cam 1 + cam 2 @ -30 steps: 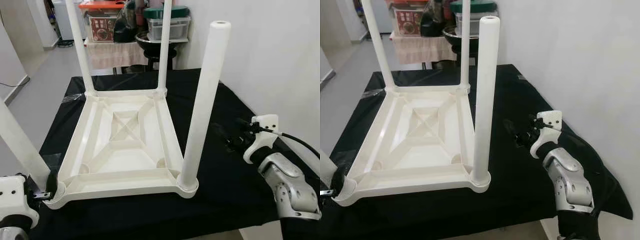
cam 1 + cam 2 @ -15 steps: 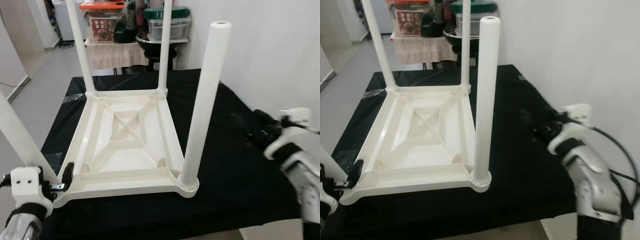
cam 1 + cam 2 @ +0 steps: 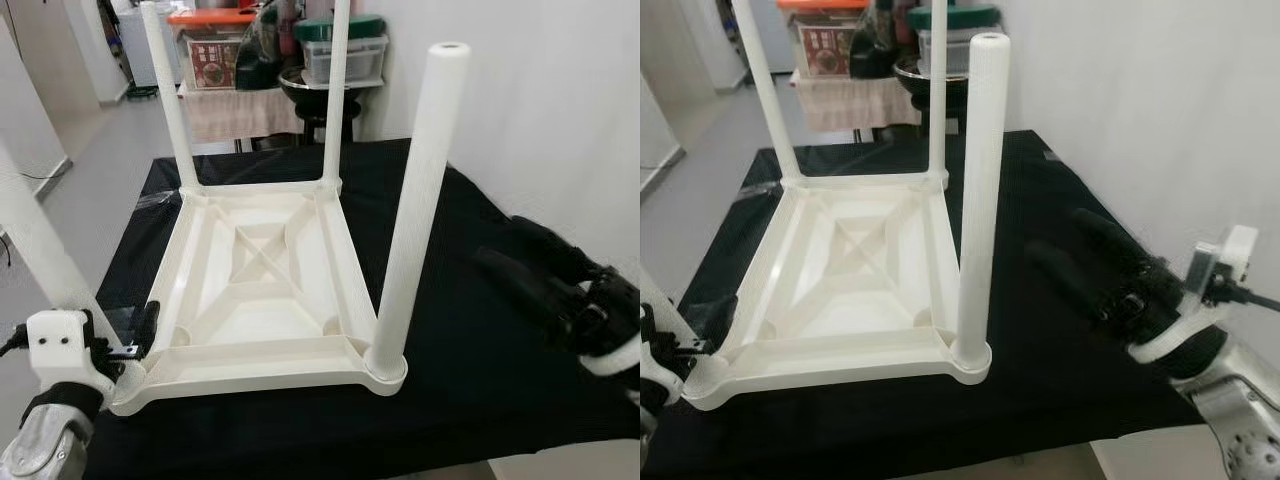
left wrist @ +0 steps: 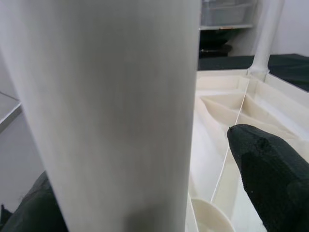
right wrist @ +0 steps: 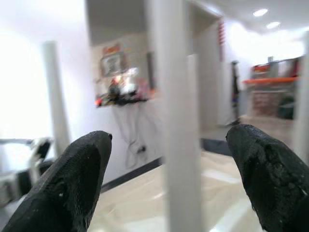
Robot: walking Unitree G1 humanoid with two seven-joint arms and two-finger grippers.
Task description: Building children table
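Table top: the white plastic table top (image 3: 262, 290) is lying upside down on the black cloth (image 3: 470, 370), with its ribbed underside facing up.

Legs: four white legs are sticking up from the corners. The near right leg (image 3: 417, 205) is standing straight in its round socket. The two far legs (image 3: 170, 100) (image 3: 336, 90) are standing at the back corners. The near left leg (image 3: 40, 255) is leaning a little, out toward the robot's left.

Left gripper: the left gripper (image 4: 145, 193) is sitting at the near left corner of the table top, low down by the socket. Its two black fingers (image 4: 273, 176) are lying on either side of the near left leg, which is looking very big and close in the left wrist view. I cannot tell if the fingers are squeezing the leg or just sitting around it.

Right gripper: the right gripper (image 3: 1095, 262) is hovering over the black cloth, to the right of the near right leg and apart from it. Its fingers (image 5: 270, 174) are spread wide and are holding nothing. In the right wrist view the near right leg is standing in line with the gap between them.

Behind: a small table with storage boxes (image 3: 210, 55) is standing past the far end of the cloth, near the white wall (image 3: 540, 110).
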